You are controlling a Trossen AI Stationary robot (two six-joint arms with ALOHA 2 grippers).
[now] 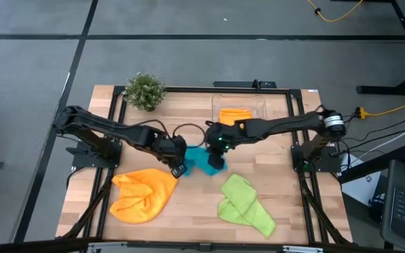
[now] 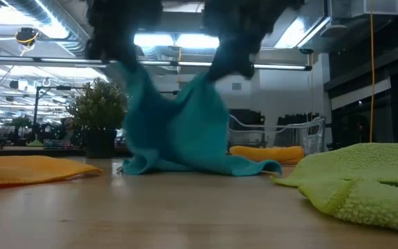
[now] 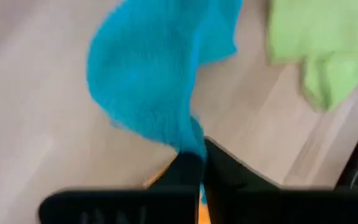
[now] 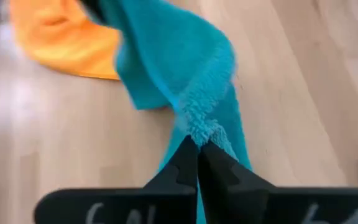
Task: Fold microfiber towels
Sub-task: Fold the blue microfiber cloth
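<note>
A teal blue towel (image 1: pixel 201 158) hangs between my two grippers at the table's middle, and its lower edge (image 2: pixel 185 166) rests on the wood. My left gripper (image 3: pixel 202 149) is shut on its left end and my right gripper (image 4: pixel 197 144) on its right end. An orange towel (image 1: pixel 145 193) lies crumpled at the front left. A lime green towel (image 1: pixel 245 204) lies at the front right. Another orange towel (image 1: pixel 235 114) lies in the clear tub at the back. My left gripper pinches a bunched end of the teal towel (image 3: pixel 190 138) between its two fingers, coming slanting down from the left. The cloth hangs below the fingers and spreads out toward the table. One layer or several, I cannot tell. My right gripper pinches a gathered, fuzzy edge of the teal towel (image 4: pixel 201 129) between its two fingers, slanting down from the right. The cloth runs away from the fingers in a twisted fold and sags slack toward my left gripper; its bottom lies on the table.
A small potted plant (image 1: pixel 145 90) stands at the back left. The clear plastic tub (image 1: pixel 239 105) stands at the back middle. Bare wood lies in front of the teal towel, between the orange and green towels.
</note>
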